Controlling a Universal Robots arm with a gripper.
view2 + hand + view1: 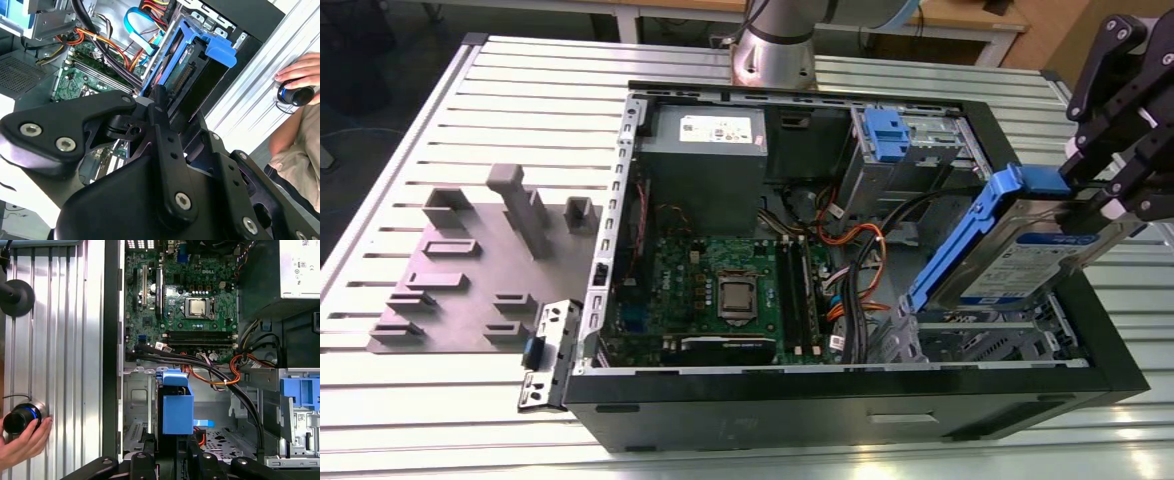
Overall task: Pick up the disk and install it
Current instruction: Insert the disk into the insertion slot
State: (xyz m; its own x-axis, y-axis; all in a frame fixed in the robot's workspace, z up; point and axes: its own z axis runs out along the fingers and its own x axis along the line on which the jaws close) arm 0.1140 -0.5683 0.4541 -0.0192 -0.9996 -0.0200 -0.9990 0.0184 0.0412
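In the exterior view, the black linkage hand sits at three o'clock from the green motherboard, over the corner of the open black computer case that lies on its side on the slatted aluminium bench. It is clenched on the disk, a flat silver-grey hard drive with a white-and-blue label in a blue plastic carrier. The grip takes the drive's raised end. The disk is in the air and tilted. Its long axis runs from about one o'clock at the hand down to about seven o'clock, where the low end points into the bare silver metal drive cage directly beneath it. We judge the low end to be just above the cage and not seated. A lone blue plastic bracket stands in another bay at about ten to eleven o'clock from the disk, well apart from it.

In the second wrist view, the hand reaches straight along the disk. The carrier's blue tab is at the far end and the orange and black cables run just beside it.

In the first wrist view, the disk lies straight ahead of the hand, in line with it. The cage's perforated wall is on one side and the cable bundle on the other. A person is at the edge of the bench, clear of the case.
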